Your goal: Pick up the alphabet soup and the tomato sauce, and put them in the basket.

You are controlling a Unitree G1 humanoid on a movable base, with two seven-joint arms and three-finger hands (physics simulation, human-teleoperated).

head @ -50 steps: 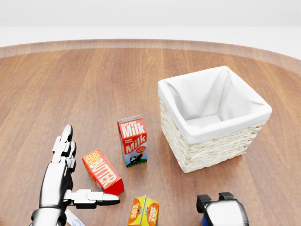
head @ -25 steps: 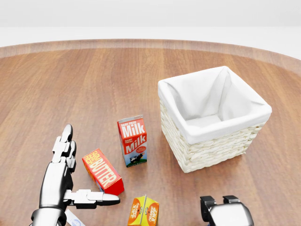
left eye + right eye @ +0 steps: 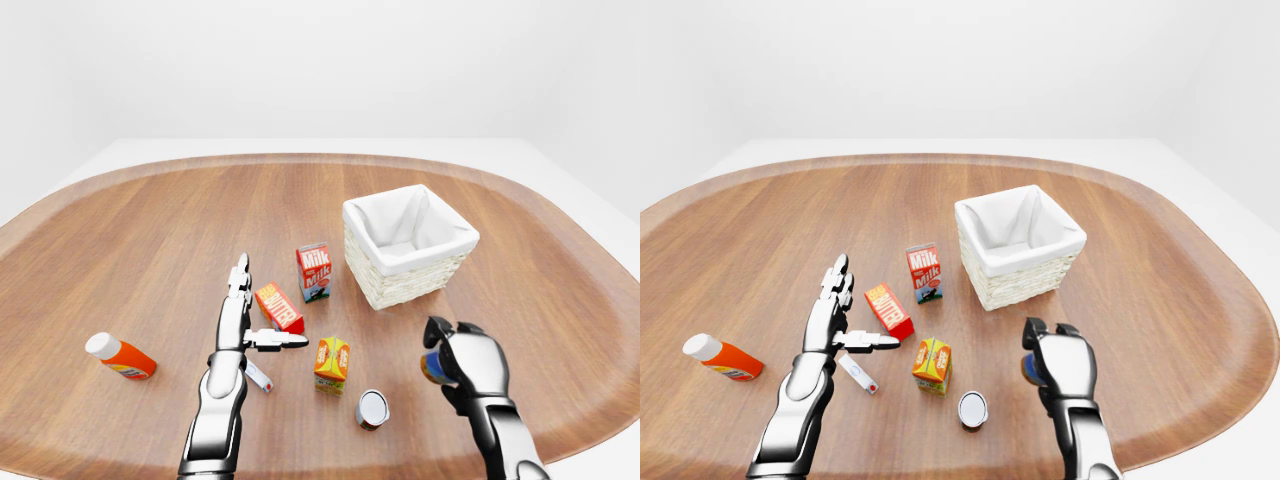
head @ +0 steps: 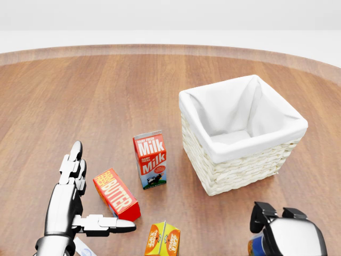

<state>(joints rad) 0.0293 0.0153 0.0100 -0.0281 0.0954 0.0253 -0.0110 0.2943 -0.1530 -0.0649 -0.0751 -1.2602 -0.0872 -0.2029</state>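
On the rounded reddish-brown wooden counter in a bare white room, the right hand at 5 o'clock from the white-lined wicker basket has fingers clamped on a blue-labelled can, while the left hand has fingers spread apart.

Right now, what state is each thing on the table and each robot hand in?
Basket: upright, empty.
Milk carton: standing.
Butter box: lying flat.
Orange carton: upright.
Loose can: upright.
Orange bottle: on its side.
Left robot hand: open, empty.
Right robot hand: closed round a can.
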